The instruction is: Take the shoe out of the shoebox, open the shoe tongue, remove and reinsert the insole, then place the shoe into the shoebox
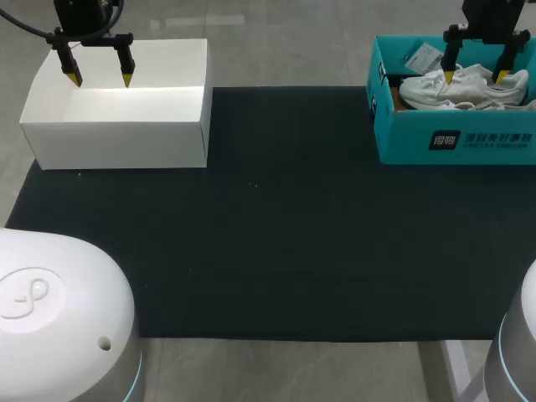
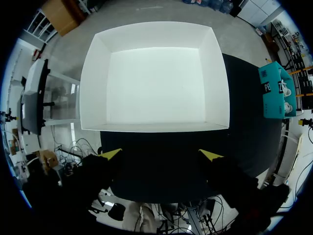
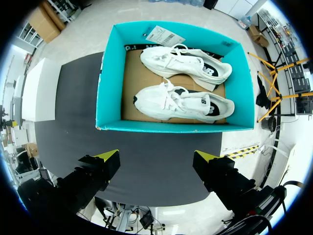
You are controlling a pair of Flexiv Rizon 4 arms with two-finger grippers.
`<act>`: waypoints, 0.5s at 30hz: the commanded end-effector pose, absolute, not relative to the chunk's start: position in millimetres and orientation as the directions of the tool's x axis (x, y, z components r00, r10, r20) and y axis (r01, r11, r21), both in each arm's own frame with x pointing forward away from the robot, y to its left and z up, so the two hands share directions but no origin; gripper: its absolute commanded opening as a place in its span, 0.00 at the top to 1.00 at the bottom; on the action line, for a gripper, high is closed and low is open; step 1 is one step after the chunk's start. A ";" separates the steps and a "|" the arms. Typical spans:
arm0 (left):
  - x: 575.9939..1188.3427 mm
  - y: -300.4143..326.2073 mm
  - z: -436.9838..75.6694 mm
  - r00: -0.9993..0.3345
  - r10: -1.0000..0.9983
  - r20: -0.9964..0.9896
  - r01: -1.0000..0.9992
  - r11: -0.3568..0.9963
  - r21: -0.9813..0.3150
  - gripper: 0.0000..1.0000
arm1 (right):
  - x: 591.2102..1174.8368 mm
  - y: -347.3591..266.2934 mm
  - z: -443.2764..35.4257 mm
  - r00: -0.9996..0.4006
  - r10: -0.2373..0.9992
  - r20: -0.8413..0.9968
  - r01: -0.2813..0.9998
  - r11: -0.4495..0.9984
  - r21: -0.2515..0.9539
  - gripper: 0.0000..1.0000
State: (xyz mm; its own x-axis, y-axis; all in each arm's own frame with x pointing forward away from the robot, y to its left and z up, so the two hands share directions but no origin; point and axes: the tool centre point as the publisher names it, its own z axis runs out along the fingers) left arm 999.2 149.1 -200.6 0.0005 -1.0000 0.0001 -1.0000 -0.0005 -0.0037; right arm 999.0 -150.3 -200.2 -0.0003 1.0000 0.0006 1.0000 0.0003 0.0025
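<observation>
A teal shoebox (image 1: 469, 138) (image 3: 110, 78) stands at the table's far right and holds two white shoes lying with their openings up, one nearer (image 3: 183, 103) and one farther (image 3: 186, 63), also seen from above (image 1: 465, 88). My right gripper (image 1: 476, 77) (image 3: 155, 156) hangs open above the box, well clear of the shoes. A paper tag (image 3: 165, 35) lies at the box's far wall. My left gripper (image 1: 100, 79) (image 2: 161, 154) is open too, hovering over an empty white box (image 1: 117, 117) (image 2: 154, 83) at the far left.
A black mat (image 1: 268, 243) covers the table between the two boxes and toward the front. The bases of both arms (image 1: 59, 318) (image 1: 515, 352) bulk at the near corners.
</observation>
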 end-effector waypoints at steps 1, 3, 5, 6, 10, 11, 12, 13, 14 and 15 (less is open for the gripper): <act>999.1 149.4 -200.3 0.000 -1.000 0.000 -1.000 0.000 -0.003 0.00 | 999.3 -150.2 -200.2 0.000 1.000 0.000 1.000 0.000 0.002 0.00; 999.1 149.4 -200.3 0.000 -1.000 0.000 -1.000 0.000 -0.003 0.00 | 1001.5 -154.4 -202.6 0.011 1.000 0.003 1.000 -0.011 0.009 0.00; 999.1 149.4 -200.3 0.000 -1.000 0.000 -1.000 0.000 -0.003 0.00 | 1009.1 -172.6 -209.4 0.057 0.998 -0.010 0.997 -0.057 0.046 0.00; 999.1 149.4 -200.3 0.000 -1.000 0.000 -1.000 0.000 -0.003 0.00 | 1011.0 -177.2 -210.9 0.060 0.998 -0.012 0.997 -0.059 0.055 0.00; 999.1 149.4 -200.3 0.000 -1.000 0.000 -1.000 0.000 -0.003 0.00 | 1024.0 -209.1 -218.8 0.089 0.996 -0.031 0.992 -0.086 0.096 0.00; 999.1 149.4 -200.3 0.000 -1.000 0.000 -1.000 0.000 -0.003 0.00 | 1026.8 -216.6 -221.2 0.105 0.994 -0.018 0.990 -0.103 0.099 0.00; 999.1 149.4 -200.3 0.000 -1.000 0.000 -1.000 0.000 -0.003 0.00 | 1029.6 -224.6 -224.5 0.117 0.993 -0.024 0.987 -0.114 0.110 0.00; 999.1 149.4 -200.3 0.000 -1.000 0.000 -1.000 0.000 -0.003 0.00 | 1032.3 -233.0 -228.7 0.141 0.989 -0.048 0.985 -0.135 0.111 0.00; 999.1 149.4 -200.3 0.000 -1.000 0.000 -1.000 0.000 -0.003 0.00 | 1034.4 -240.7 -232.2 0.154 0.986 -0.061 0.981 -0.146 0.124 0.00; 999.1 149.4 -200.3 0.000 -1.000 0.000 -1.000 0.000 -0.003 0.00 | 1035.8 -246.0 -234.8 0.160 0.985 -0.068 0.980 -0.150 0.130 0.00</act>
State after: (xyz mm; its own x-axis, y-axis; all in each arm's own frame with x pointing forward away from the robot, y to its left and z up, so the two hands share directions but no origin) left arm 999.1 149.2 -200.5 0.0006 -1.0000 0.0001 -1.0000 -0.0006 -0.0040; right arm 1035.2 -237.6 -225.7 0.1564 0.9846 -0.0784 0.9819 -0.1465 0.1201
